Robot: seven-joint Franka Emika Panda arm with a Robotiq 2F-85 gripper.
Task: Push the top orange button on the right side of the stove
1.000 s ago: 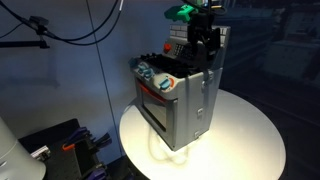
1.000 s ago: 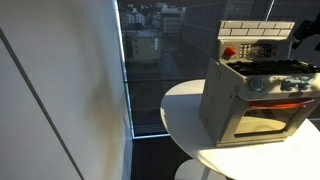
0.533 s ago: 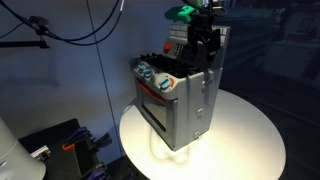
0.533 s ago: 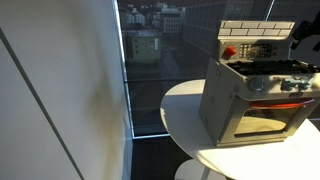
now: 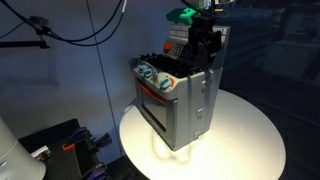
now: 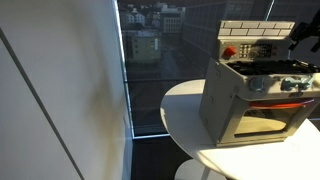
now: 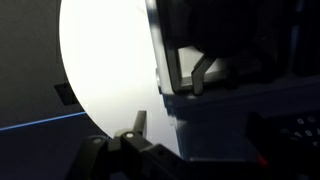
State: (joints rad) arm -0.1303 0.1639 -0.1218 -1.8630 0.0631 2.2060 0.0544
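The black two-fingered hand [image 5: 207, 52] hangs at the top rear corner of the boxy grey toy stove with black burners and a red-trimmed oven door [image 5: 185, 105], at about 1 o'clock from the stove's middle. It is close against the white brick-pattern back panel [image 6: 255, 33]. It shows only as a dark mass, but the wrist view shows its fingers apart. The hand [image 6: 303, 35] also enters at the 3 o'clock edge in an exterior view, level with the panel's top.

The orange button itself can be made out; it is on the back panel, to the left of the hand.

The stove [image 6: 225, 100] stands upright near the middle of the round white tabletop [image 5: 250, 140], oven door facing roughly 8 o'clock.

The stove looks stiff but light and hollow, and the tabletop looks smooth. A hard press could therefore slide it or tip it backwards. No hold is needed. A short, straight push with one fingertip, square onto the button's face, should do.
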